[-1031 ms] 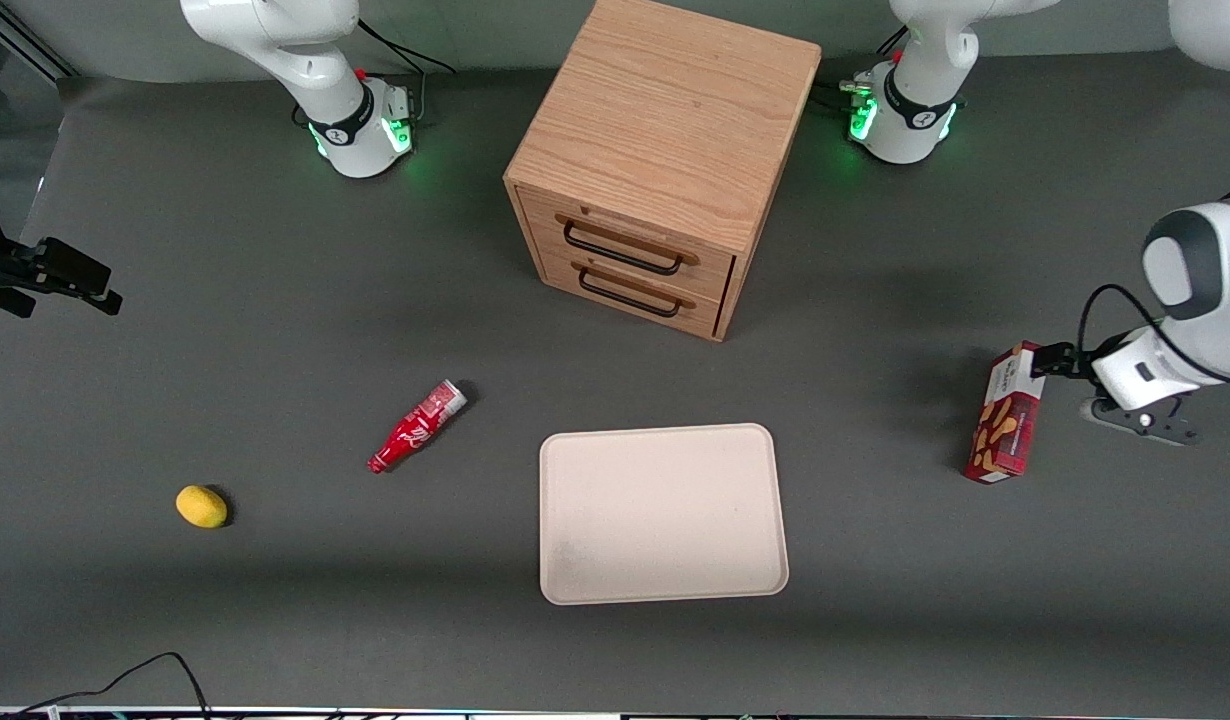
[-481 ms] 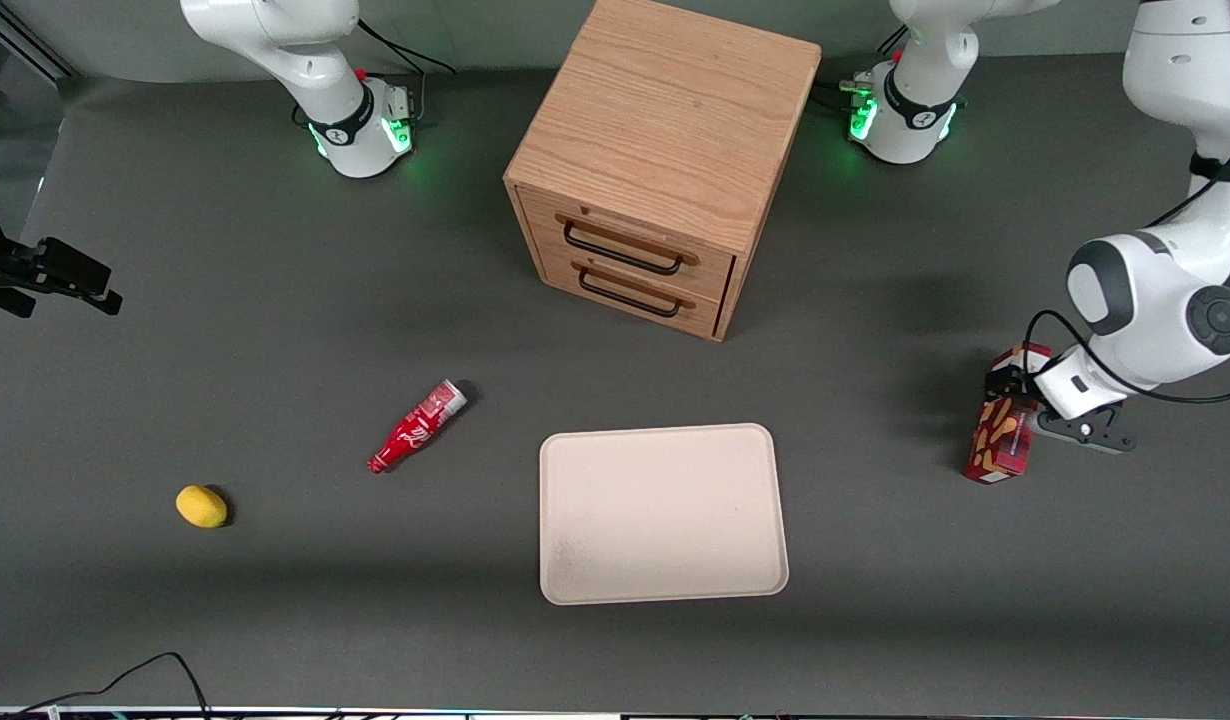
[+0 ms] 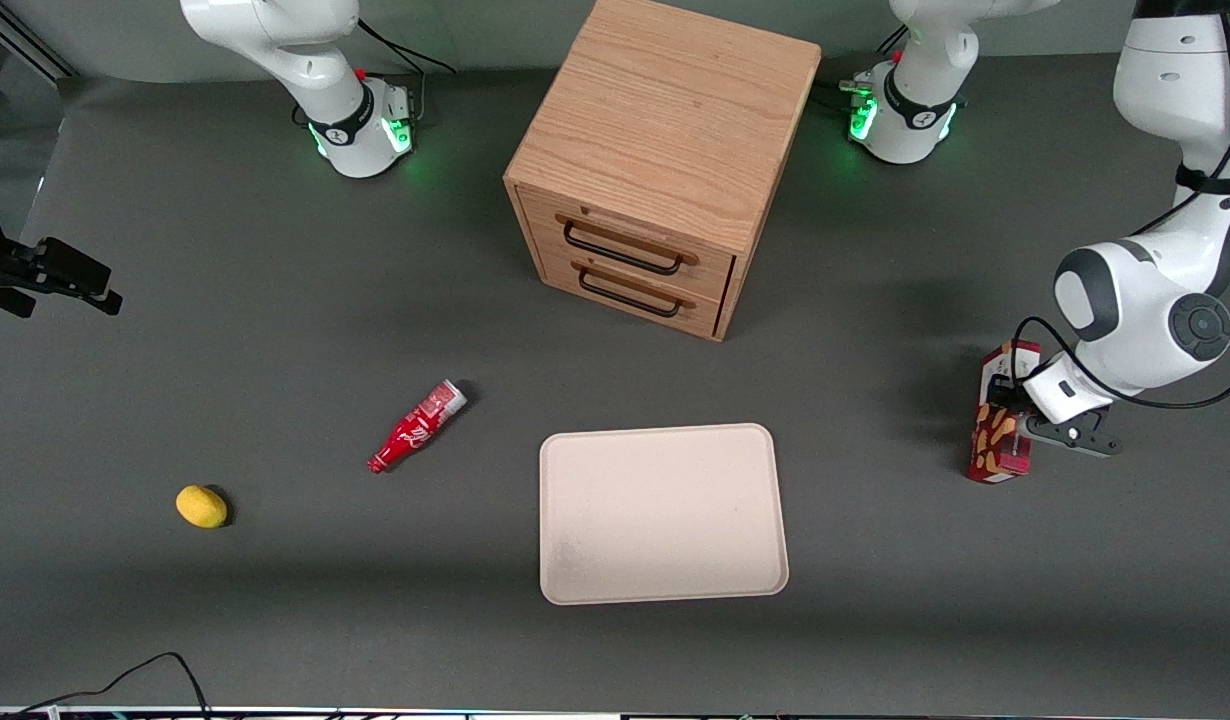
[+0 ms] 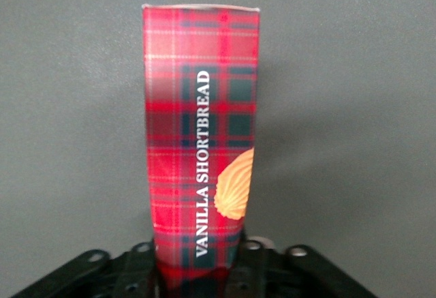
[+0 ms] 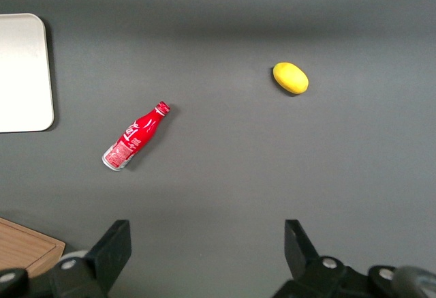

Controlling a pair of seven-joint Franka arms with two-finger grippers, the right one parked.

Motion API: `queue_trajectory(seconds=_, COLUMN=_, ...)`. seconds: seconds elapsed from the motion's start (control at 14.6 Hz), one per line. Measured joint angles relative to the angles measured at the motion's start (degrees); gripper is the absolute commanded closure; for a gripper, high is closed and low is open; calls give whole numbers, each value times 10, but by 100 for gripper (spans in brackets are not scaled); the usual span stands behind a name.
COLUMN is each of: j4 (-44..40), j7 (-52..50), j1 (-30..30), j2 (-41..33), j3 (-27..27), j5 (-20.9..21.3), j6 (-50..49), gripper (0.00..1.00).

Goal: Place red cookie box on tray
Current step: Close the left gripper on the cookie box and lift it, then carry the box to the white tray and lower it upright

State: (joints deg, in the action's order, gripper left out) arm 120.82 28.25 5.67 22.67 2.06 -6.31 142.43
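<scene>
One flat red plaid cardboard cookie box (image 3: pixel 997 437) we note standing on the grey table toward the working arm's end, well apart from the cream rectangular tray (image 3: pixel 661 513), left gripper (image 3: pixel 1010 400) at it, grip state unclear

The left arm reaches down at the working arm's end of the bench, its white wrist bent low and turned toward the parked arm's end. Its tool (image 3: pixel 1005 402) sits just above the bench surface, level with the upper part of the red cookie box (image 3: pixel 999 430), its black fingers (image 4: pixel 139 271) flanking the box's end.
</scene>
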Motion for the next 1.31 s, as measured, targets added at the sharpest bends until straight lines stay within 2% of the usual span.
queue_trajectory(seconds=0.27, j4=-5, j7=1, j1=0, j2=0, j3=0, j5=0, j6=-9, gripper=100)
queue_trajectory(seconds=0.41, j4=-36, j7=10, j1=0, j2=-4, j3=1, j5=-1, j6=-61, gripper=100)
queue_trajectory(seconds=0.82, j4=-276, j7=-1, j1=0, j2=-45, j3=3, j5=-2, j6=-408, gripper=100)
queue_trajectory(seconds=1.03, j4=-396, j7=-91, j1=-1, j2=-51, j3=-10, j5=-3, j6=-551, gripper=100)
queue_trajectory(seconds=1.17, j4=-444, j7=-194, j1=-5, j2=-52, j3=-50, j5=-3, j6=-596, gripper=100)
queue_trajectory(seconds=1.31, j4=-457, j7=-315, j1=-11, j2=-51, j3=-111, j5=-2, j6=-600, gripper=100)
